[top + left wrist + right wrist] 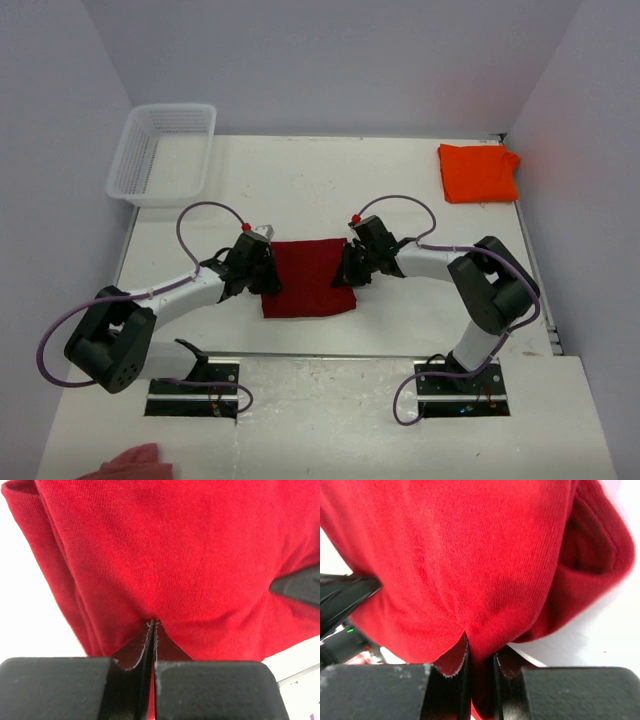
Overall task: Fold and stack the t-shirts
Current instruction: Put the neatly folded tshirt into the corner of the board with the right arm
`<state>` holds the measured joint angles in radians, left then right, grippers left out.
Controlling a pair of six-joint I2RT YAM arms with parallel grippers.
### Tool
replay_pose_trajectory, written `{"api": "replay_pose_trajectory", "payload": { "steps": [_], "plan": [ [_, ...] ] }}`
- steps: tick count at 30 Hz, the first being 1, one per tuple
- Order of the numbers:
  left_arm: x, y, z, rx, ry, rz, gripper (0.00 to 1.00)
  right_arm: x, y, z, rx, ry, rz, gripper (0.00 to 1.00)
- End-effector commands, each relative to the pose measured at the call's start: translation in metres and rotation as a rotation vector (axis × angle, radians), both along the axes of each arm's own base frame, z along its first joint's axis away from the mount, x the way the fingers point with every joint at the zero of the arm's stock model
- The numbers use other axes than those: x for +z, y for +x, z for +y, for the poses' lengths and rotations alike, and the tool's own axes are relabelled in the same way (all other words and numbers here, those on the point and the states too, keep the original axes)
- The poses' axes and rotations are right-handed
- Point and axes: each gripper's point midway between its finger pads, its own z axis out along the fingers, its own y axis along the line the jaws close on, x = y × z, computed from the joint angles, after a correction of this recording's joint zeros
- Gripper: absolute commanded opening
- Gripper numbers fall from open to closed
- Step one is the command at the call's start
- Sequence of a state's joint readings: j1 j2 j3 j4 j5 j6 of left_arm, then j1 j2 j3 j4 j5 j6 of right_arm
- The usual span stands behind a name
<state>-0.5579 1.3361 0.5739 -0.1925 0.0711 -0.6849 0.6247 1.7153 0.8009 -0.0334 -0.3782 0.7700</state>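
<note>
A dark crimson red t-shirt [308, 278] lies as a folded rectangle on the white table between the two arms. My left gripper [265, 272] is at its left edge. In the left wrist view the left gripper [153, 623] is shut on a puckered bit of the red cloth [170, 555]. My right gripper [349, 268] is at the shirt's right edge. In the right wrist view the right gripper [481, 647] has its jaws closed on a thick fold of the red cloth [470, 555]. A bright orange t-shirt [478, 172] lies folded at the far right.
A white mesh basket [163, 152] stands at the far left of the table [320, 190]. A pale pink cloth scrap [135, 464] lies at the near left edge. Grey walls close in the left and right sides.
</note>
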Motion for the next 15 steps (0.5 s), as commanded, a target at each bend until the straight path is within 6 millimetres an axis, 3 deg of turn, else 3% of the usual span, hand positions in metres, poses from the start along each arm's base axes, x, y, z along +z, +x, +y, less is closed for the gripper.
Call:
{"api": "replay_pose_trajectory", "payload": {
  "steps": [1, 5, 8, 11, 12, 15],
  "plan": [
    [0.02, 0.011, 0.005, 0.004, 0.035, -0.082, 0.0, -0.01, 0.019, -0.028, 0.02, -0.222, -0.073, 0.0],
    [0.056, 0.021, 0.004, 0.016, 0.029, -0.162, 0.0, 0.011, 0.044, -0.037, 0.032, -0.338, -0.159, 0.0],
    [0.07, 0.023, 0.004, 0.016, 0.024, -0.194, 0.0, 0.031, 0.061, -0.043, 0.035, -0.399, -0.221, 0.0],
    [0.07, 0.02, 0.004, 0.005, 0.018, -0.186, 0.01, 0.047, 0.075, -0.047, 0.053, -0.463, -0.258, 0.0],
    [0.069, 0.018, 0.002, 0.0, 0.014, -0.18, 0.01, 0.058, 0.088, -0.048, 0.033, -0.49, -0.297, 0.0],
    [0.063, 0.013, 0.001, -0.012, 0.009, -0.165, 0.01, 0.065, 0.107, -0.059, 0.024, -0.599, -0.329, 0.0]
  ]
}}
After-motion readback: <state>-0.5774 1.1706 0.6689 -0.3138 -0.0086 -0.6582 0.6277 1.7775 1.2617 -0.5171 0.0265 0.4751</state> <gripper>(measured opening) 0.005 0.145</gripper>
